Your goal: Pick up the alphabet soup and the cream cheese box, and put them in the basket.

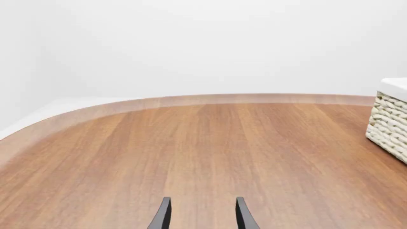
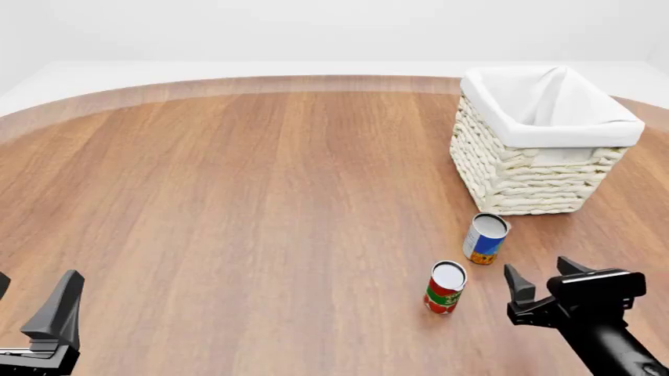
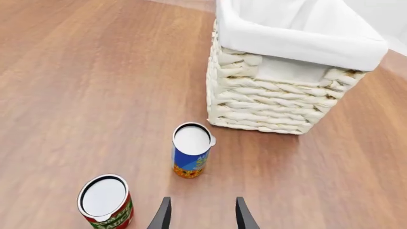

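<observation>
I am hovering my right gripper [image 3: 198,214], jaws parted and empty, near the alphabet soup [image 3: 190,156] standing beside the basket [image 3: 267,100], so neither item looks delivered; the cream cheese box is nowhere visible.

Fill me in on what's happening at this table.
Two robot arms sit at a wooden table; nothing is held. The right claw is open, facing the blue and orange soup can, which stands upright near the woven white-lined basket. A red and green can stands beside it. The left claw is open over bare wood. No cream cheese box shows.
</observation>
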Controlling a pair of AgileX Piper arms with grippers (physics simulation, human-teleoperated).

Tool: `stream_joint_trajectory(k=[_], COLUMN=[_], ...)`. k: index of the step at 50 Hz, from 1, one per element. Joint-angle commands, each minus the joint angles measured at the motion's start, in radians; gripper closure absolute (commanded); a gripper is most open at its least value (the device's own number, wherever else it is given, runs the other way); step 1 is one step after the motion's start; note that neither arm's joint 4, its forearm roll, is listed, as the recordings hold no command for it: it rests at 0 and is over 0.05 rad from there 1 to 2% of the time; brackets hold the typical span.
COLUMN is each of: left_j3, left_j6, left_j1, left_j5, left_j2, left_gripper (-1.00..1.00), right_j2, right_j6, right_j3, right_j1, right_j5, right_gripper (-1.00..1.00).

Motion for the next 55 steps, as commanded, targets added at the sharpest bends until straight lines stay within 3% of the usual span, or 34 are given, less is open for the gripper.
stream_joint_trajectory(k=[1, 17, 55], left_j3=[0.000, 0.000, 0.000], left_j6=[0.000, 0.000, 0.000], left_j1=[0.000, 0.000, 0.000], left_j5=[0.000, 0.000, 0.000], left_j2=[0.000, 0.000, 0.000], left_gripper=[-1.00, -1.00, -1.00], right_j2=[0.184, 0.267, 0.396], right_j6=[0.011, 0.037, 0.034], right_j3=[0.002, -0.065, -0.259], right_j1=[-0.006, -0.009, 0.017], right_j5=[-0.188, -0.203, -0.080], right_gripper=[-1.00, -1.00, -1.00])
